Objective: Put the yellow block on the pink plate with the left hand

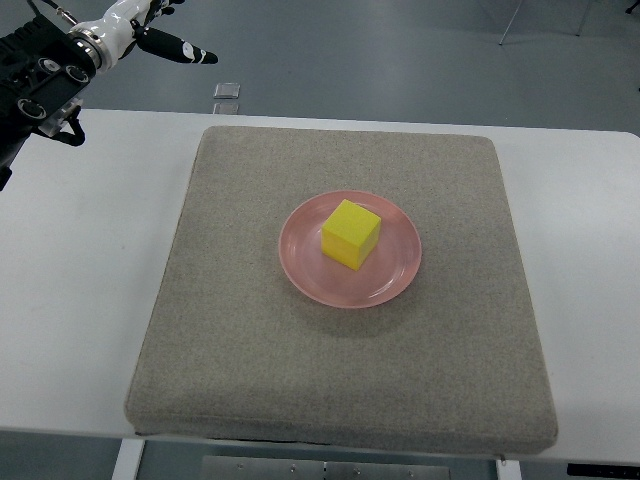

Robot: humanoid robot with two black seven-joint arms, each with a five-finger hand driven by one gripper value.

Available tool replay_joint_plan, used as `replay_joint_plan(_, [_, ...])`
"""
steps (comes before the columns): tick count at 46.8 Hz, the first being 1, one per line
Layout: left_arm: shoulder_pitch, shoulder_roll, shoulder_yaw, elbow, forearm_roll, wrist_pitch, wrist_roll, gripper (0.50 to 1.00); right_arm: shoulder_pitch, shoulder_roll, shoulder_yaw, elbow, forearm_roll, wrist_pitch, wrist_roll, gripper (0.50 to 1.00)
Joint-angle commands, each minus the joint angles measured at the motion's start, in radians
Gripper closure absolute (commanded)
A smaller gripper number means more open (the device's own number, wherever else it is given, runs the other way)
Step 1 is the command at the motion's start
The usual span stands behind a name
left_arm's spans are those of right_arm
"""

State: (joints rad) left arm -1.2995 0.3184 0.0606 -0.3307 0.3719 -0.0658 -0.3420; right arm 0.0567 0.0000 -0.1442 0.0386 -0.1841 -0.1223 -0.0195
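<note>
White tabletop and grey mat [250, 340] lay calm, yellow block [351, 233] on pink plate [395, 280]; your left hand [150, 30], fingers apart and empty at upper left, could only nudge it by returning.

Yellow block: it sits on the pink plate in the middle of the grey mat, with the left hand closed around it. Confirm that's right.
Not quite. The yellow block does sit on the pink plate in the middle of the grey mat, but the left hand is not around it: the top view shows it far off at the upper left, holding nothing.
</note>
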Motion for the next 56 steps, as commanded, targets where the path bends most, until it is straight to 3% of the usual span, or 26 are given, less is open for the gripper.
replay_joint_plan(1, [0.003, -0.001, -0.001, 0.002, -0.070, 0.000, 0.002, 0.510, 0.000, 0.000, 0.000, 0.000, 0.000, 0.000, 0.000, 0.576])
replay_joint_plan(7, [0.003, -0.009, -0.008, 0.009, -0.172, 0.001, 0.014, 0.510, 0.000, 0.000, 0.000, 0.001, 0.000, 0.000, 0.000, 0.576])
replay_joint_plan(15, [0.005, -0.015, -0.068, 0.022, -0.324, 0.000, 0.116, 0.510, 0.000, 0.000, 0.000, 0.000, 0.000, 0.000, 0.000, 0.576])
replay_joint_plan(18, [0.008, -0.013, -0.113, 0.029, -0.361, -0.015, 0.123, 0.510, 0.000, 0.000, 0.000, 0.000, 0.000, 0.000, 0.001, 0.576])
replay_joint_plan(25, [0.045, -0.012, -0.252, 0.029, -0.372, -0.081, 0.115, 0.510, 0.000, 0.000, 0.000, 0.000, 0.000, 0.001, 0.000, 0.576])
replay_joint_plan(41, [0.138, -0.015, -0.607, 0.029, -0.372, -0.328, 0.041, 0.510, 0.000, 0.000, 0.000, 0.000, 0.000, 0.000, 0.000, 0.576])
replay_joint_plan(56, [0.206, -0.093, -0.628, 0.027, -0.375, -0.351, -0.009, 0.514, 0.000, 0.000, 0.000, 0.000, 0.000, 0.000, 0.000, 0.576])
